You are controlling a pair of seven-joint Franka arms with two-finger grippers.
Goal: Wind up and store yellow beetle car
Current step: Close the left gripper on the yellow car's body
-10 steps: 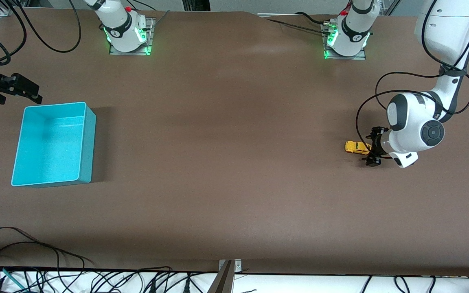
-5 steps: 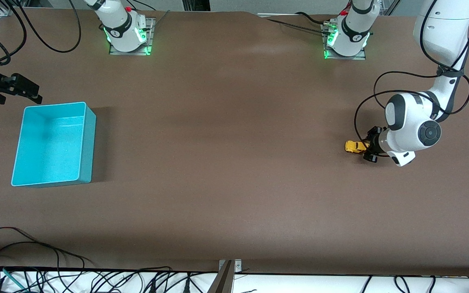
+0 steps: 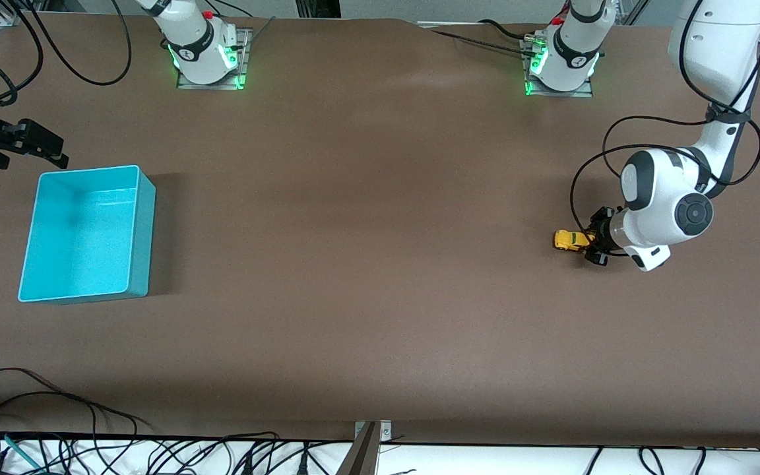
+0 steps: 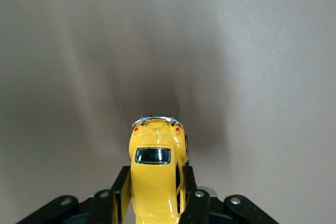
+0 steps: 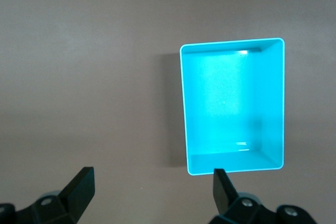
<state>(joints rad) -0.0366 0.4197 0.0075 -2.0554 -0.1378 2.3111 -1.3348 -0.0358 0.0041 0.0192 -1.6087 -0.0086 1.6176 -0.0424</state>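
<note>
Brown and matte, the long table fills nearly all of the front view, with black cables hanging along the edge nearest the camera.

At the right arm's end we see the right gripper, black and high over the table just beside the edge, close to the corner of the bin that lies farthest from the camera. This arm waits. In its own wrist view its two fingers stand wide apart with nothing between them, and the bin shows between and above them.

Next comes the open rectangular turquoise plastic bin, standing on the table near that same end — we see nothing inside it in the front view or in the right wrist view.

From there the brown surface runs bare across the middle toward the left arm's end, with the two arm bases glowing green along the edge farthest from the camera.

Near the left arm's end sits the small rounded yellow beetle car with dark windows, on the table and well apart from the bin. We find the left gripper right at it, the white wrist bent low beside it. In the left wrist view its fingers are pressed against both flanks of the car — clamped on it, with the chrome bumper end pointing away from the gripper.
</note>
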